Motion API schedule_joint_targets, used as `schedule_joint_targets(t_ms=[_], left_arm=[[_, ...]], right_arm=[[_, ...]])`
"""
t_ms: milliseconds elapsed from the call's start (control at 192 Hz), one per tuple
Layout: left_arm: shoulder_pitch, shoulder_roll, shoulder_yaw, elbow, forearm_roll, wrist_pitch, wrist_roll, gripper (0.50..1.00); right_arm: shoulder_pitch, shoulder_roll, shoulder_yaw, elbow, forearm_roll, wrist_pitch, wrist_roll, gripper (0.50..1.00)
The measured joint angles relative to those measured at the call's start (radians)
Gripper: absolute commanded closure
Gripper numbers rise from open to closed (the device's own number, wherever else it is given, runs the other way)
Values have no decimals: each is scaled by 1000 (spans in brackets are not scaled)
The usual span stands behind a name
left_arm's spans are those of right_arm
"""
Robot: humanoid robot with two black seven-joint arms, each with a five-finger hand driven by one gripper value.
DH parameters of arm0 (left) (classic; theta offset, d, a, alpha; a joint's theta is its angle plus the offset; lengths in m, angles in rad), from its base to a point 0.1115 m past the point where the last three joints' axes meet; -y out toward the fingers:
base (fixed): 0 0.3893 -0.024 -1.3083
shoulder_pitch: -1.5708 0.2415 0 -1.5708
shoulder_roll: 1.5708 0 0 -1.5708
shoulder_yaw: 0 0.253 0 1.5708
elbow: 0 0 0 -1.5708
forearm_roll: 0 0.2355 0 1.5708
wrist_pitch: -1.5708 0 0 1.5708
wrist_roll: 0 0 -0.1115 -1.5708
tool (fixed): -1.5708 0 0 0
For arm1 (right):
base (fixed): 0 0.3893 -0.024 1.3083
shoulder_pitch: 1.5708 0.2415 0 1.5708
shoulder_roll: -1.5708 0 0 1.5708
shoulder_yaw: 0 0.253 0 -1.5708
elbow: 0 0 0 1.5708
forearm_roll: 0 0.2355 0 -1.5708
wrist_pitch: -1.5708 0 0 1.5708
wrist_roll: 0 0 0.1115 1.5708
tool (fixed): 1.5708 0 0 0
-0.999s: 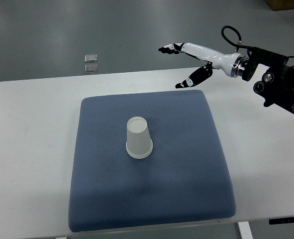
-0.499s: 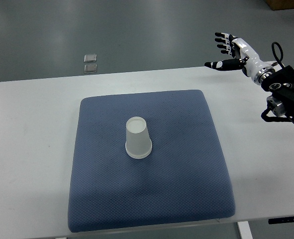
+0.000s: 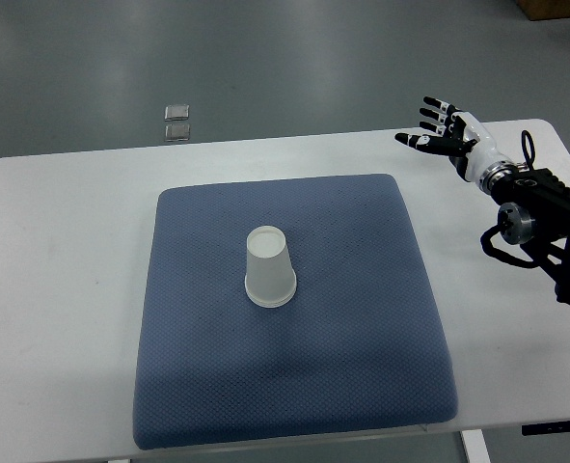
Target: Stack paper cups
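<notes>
A white paper cup stack stands upside down near the middle of the blue cushion mat. My right hand hovers over the table's far right corner, well away from the cup, fingers spread and holding nothing. Its black forearm comes in from the right edge. The left arm does not show.
The mat lies on a white table. Two small clear square objects lie on the grey floor beyond the table's far edge.
My right hand has pulled back from above the mat's far edge to the right, then dropped lower over the table's far right corner. The cup stack has not moved.
</notes>
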Motion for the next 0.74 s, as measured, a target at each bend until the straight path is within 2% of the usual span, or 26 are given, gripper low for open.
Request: schedule_joint_targets(t_ms=[130, 203, 432, 744], left_arm=[[0, 0, 0, 0, 0, 0, 0, 500], [0, 0, 0, 0, 0, 0, 0, 500], [0, 0, 0, 0, 0, 0, 0, 500], [0, 0, 0, 0, 0, 0, 0, 500]], right_arm=[[-9, 5, 22, -4, 6, 103, -1, 589], [-15, 13, 27, -5, 7, 126, -2, 589], [-54, 64, 100, -19, 4, 114, 5, 585], [-67, 74, 105, -33, 4, 109, 10, 585]])
